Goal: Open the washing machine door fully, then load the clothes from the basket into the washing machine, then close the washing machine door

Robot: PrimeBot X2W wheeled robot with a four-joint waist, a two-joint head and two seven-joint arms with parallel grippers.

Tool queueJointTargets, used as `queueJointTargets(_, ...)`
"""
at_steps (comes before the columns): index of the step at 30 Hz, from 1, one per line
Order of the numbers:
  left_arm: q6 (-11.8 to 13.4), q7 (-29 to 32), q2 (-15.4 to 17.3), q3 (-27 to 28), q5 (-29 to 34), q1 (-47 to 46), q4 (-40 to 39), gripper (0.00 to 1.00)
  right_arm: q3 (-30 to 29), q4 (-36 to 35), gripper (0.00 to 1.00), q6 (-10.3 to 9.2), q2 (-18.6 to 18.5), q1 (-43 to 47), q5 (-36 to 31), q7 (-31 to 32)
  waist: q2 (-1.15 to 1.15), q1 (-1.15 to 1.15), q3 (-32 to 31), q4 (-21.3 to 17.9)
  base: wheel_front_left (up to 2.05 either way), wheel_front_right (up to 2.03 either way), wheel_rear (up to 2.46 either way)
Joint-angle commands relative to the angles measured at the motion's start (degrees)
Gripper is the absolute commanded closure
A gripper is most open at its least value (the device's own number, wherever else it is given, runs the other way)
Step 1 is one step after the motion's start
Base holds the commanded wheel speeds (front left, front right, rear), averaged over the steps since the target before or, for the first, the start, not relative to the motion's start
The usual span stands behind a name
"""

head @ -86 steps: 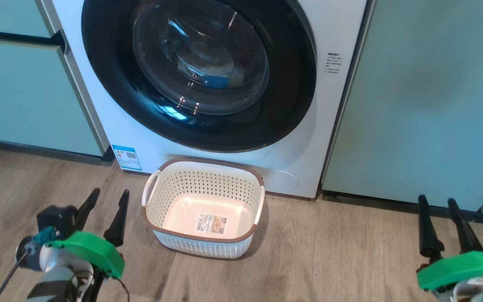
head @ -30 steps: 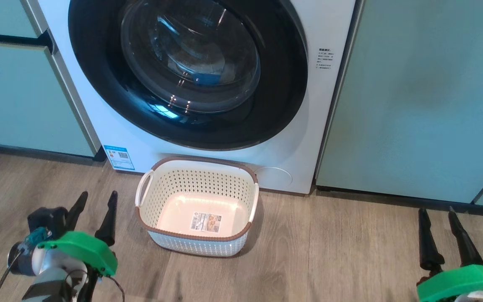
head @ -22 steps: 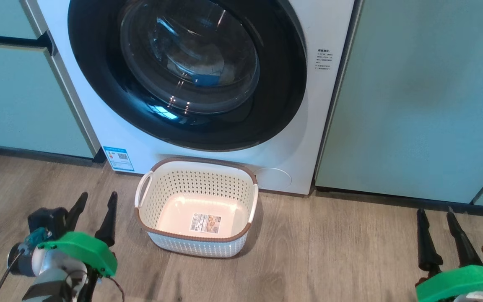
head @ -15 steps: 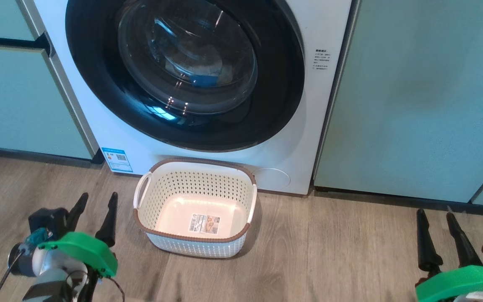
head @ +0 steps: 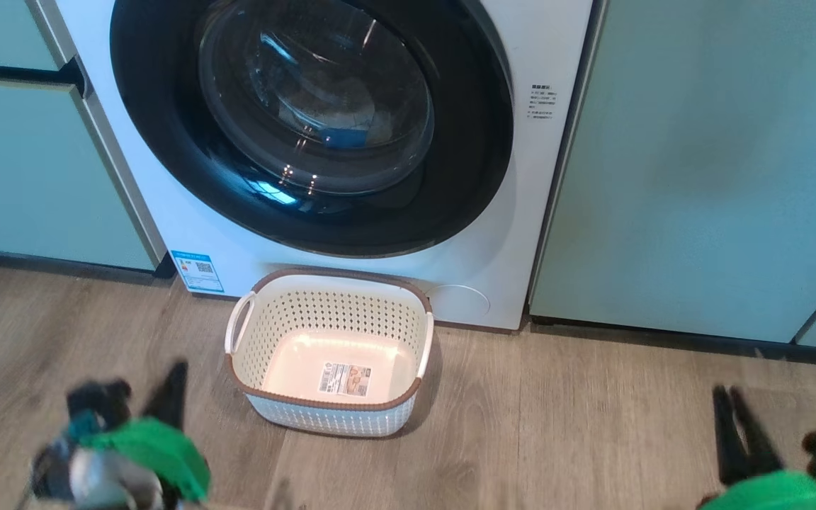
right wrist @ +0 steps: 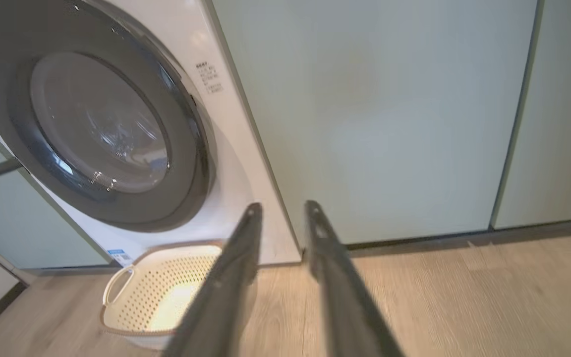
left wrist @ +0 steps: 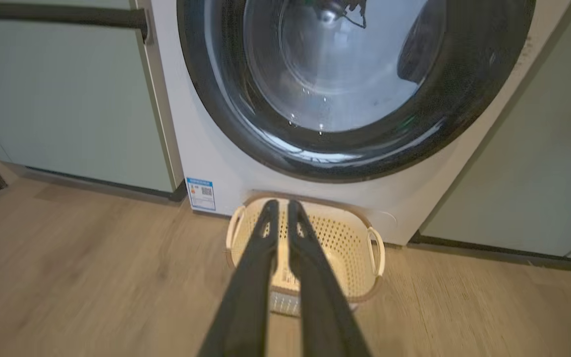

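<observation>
Facing robot: door point(head: 167, 142), shut flat on the washer point(head: 521, 248).
Clothes point(head: 348, 131): behind the door glass, inside the drum.
Basket point(head: 330, 312): on the floor point(head: 557, 425), just before the washer, mouth up, long axis along the washer front, handles at left and right ends.
Left end effector point(left wrist: 281, 206): fingers almost together, thin gap, grasping nothing.
Right end effector point(right wrist: 283, 208): closing, empty, wider gap, pointing toward the cabinet point(right wrist: 389, 124).
</observation>
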Motion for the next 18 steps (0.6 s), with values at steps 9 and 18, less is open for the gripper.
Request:
queueJointTargets(9,0.0,1.29,-2.34,-0.14,-3.69,2.99,1.61,1.0,-0.21,2.4,1.0,-0.01,0.0,1.87,3.85,1.13,0.0,0.0,0.19,0.27,0.0,0.0,0.0)
queueJointTargets(18,-0.01,2.58,-2.93,0.44,-8.21,3.01,0.4,1.0,-0.7,1.8,1.0,-0.02,-0.01,1.41,8.56,2.47,0.0,0.0,0.43,0.61,0.0,0.0,0.0)
